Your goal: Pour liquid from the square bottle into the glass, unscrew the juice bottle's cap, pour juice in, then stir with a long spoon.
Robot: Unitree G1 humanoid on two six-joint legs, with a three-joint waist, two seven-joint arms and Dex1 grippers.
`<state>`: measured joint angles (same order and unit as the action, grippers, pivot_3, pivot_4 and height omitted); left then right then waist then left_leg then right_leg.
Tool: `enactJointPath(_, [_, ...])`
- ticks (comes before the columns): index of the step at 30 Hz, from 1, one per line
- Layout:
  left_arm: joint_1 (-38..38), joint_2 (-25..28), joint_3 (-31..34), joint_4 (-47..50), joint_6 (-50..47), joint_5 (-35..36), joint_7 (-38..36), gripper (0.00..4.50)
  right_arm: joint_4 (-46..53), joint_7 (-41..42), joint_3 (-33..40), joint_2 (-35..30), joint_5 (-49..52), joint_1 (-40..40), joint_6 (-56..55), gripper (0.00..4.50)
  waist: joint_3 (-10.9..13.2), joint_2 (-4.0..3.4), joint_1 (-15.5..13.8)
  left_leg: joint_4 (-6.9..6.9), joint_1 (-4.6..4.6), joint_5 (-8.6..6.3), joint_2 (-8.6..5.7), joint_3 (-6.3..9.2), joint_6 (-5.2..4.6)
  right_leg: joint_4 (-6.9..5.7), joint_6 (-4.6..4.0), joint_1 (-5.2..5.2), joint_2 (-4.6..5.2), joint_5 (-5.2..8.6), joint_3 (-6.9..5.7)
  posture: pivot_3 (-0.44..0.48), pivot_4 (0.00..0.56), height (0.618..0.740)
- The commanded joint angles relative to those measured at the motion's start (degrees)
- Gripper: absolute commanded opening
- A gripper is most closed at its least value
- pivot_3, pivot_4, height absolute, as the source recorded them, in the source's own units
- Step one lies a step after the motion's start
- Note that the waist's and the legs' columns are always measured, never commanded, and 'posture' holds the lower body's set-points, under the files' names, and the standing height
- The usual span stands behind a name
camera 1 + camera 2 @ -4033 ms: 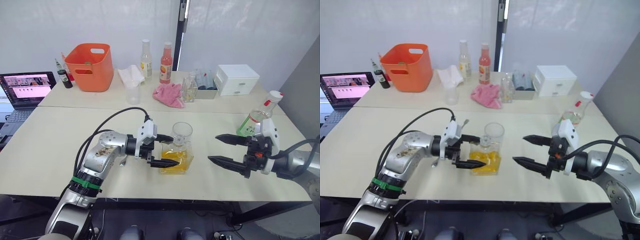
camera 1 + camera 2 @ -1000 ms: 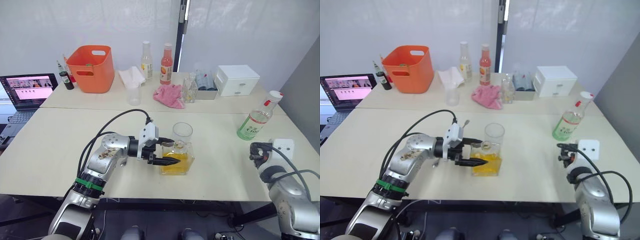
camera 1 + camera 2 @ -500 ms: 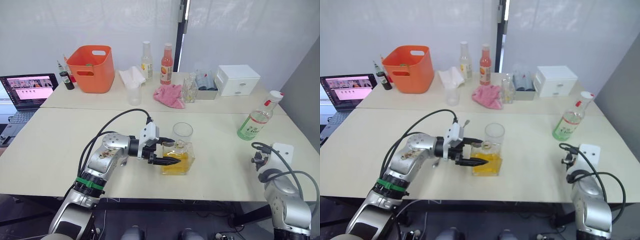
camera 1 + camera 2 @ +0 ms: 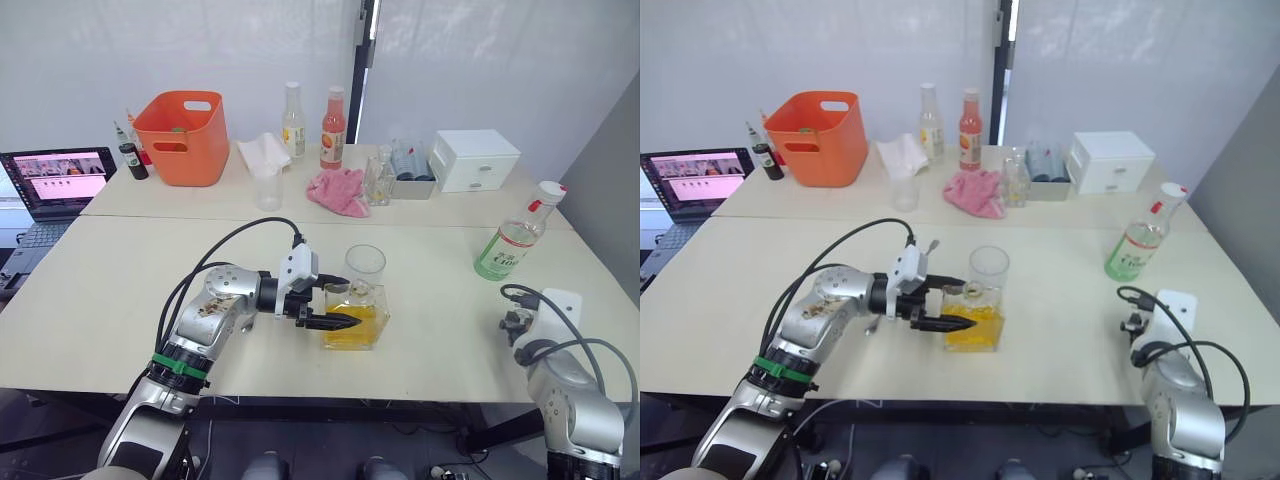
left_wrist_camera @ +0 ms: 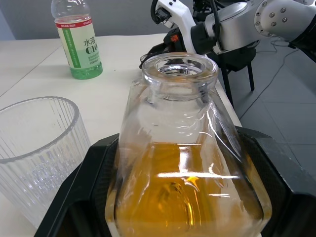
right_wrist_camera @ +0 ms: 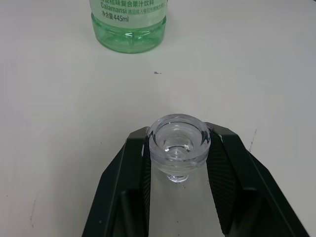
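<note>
The square bottle (image 4: 354,322) stands mid-table with orange-yellow liquid in it and its neck open. My left gripper (image 4: 348,302) is shut on it, one black finger against each flat side (image 5: 187,187). The glass (image 4: 365,265) stands empty just behind the bottle, close to it. At the right, the juice bottle (image 4: 512,245) stands upright with its red-banded white cap (image 4: 550,190) on. My right gripper (image 6: 178,136) hangs low over the table's right front, shut on a clear glass stopper (image 6: 178,143). The long spoon (image 4: 930,244) lies behind my left arm, mostly hidden.
Along the back stand an orange basket (image 4: 180,135), a pale-yellow bottle (image 4: 292,118), an orange-red bottle (image 4: 332,125), a small clear cup (image 4: 266,188), a pink cloth (image 4: 338,190) and a white drawer box (image 4: 472,158). A laptop (image 4: 55,180) sits far left.
My right arm has drawn back from mid-table to the right front edge, and in the last second it has only shifted slightly. The left gripper stays on the square bottle.
</note>
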<state>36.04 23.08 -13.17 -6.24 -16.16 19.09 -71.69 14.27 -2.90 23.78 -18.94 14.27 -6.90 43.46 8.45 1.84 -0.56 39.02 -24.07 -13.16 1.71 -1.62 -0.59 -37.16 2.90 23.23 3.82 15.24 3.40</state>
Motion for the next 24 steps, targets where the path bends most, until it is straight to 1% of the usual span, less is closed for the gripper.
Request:
enactJointPath(1, [0.8, -0.6, -1.2, 0.2, 0.4, -0.4, -0.6, 2.80, 1.8, -0.4, 1.9, -0.1, 0.2, -0.9, -0.2, 1.57, 0.0, 0.00, 0.0, 0.00, 0.00, 0.00, 0.00, 0.00, 0.00, 0.00, 0.00, 0.00, 0.00, 0.00, 0.00, 0.000, 0.150, 0.715])
enactJointPath(2, [0.8, -0.6, -1.2, 0.2, 0.4, -0.4, -0.6, 2.80, 1.7, -0.4, 2.0, -0.1, 0.2, -1.0, -0.2, 2.12, 0.0, 0.00, 0.0, 0.00, 0.00, 0.00, 0.00, 0.00, 0.00, 0.00, 0.00, 0.00, 0.00, 0.00, 0.00, 0.000, 0.150, 0.715])
enactJointPath(5, [0.8, -0.6, -1.2, 0.2, 0.4, -0.4, -0.7, 2.80, 2.0, -0.4, 2.1, -0.1, 0.3, -1.1, -0.1, 3.07, 0.0, 0.00, 0.0, 0.00, 0.00, 0.00, 0.00, 0.00, 0.00, 0.00, 0.00, 0.00, 0.00, 0.00, 0.00, 0.000, 0.150, 0.715])
enactJointPath(9, [0.8, -0.6, -1.3, 0.4, 0.3, -0.4, -0.6, 2.80, 2.3, -0.3, 2.3, 0.0, 0.5, -1.3, -0.1, 4.46, 0.0, 0.00, 0.0, 0.00, 0.00, 0.00, 0.00, 0.00, 0.00, 0.00, 0.00, 0.00, 0.00, 0.00, 0.00, 0.000, 0.150, 0.715])
enactJointPath(13, [0.9, -0.6, -1.3, 0.5, 0.1, -0.4, -0.6, 2.80, 2.7, -0.2, 2.5, 0.1, 0.6, -1.5, -0.8, 4.50, 0.0, 0.00, 0.0, 0.00, 0.00, 0.00, 0.00, 0.00, 0.00, 0.00, 0.00, 0.00, 0.00, 0.00, 0.00, 0.000, 0.150, 0.715])
enactJointPath(17, [0.9, -0.2, -1.1, 1.1, -0.3, 0.0, -0.8, 2.80, 5.7, 2.0, 3.0, -0.1, 2.0, -1.0, -2.8, 4.50, 0.0, -0.02, 0.0, 0.00, 0.00, 0.00, 0.00, 0.00, 0.00, 0.00, 0.00, 0.00, 0.00, 0.00, 0.00, 0.000, 0.150, 0.715])
enactJointPath(21, [0.4, 0.8, 0.1, 2.2, -0.7, 1.2, -1.6, 2.80, 9.9, 7.5, 2.8, -2.4, 3.5, 0.3, -5.4, 4.50, 0.0, -0.02, 0.1, 0.00, -0.01, 0.00, 0.01, 0.00, 0.00, 0.00, 0.00, 0.01, -0.01, 0.00, 0.00, 0.000, 0.150, 0.715])
enactJointPath(24, [-0.2, 1.9, 1.6, 3.4, -1.2, 2.6, -1.9, 2.80, 13.3, 14.6, 3.0, -5.1, 7.0, 1.8, -8.3, 4.50, 0.0, -0.04, 0.4, -0.03, -0.02, 0.00, 0.04, 0.00, 0.00, 0.03, 0.00, 0.03, -0.05, 0.00, 0.00, 0.000, 0.150, 0.715])
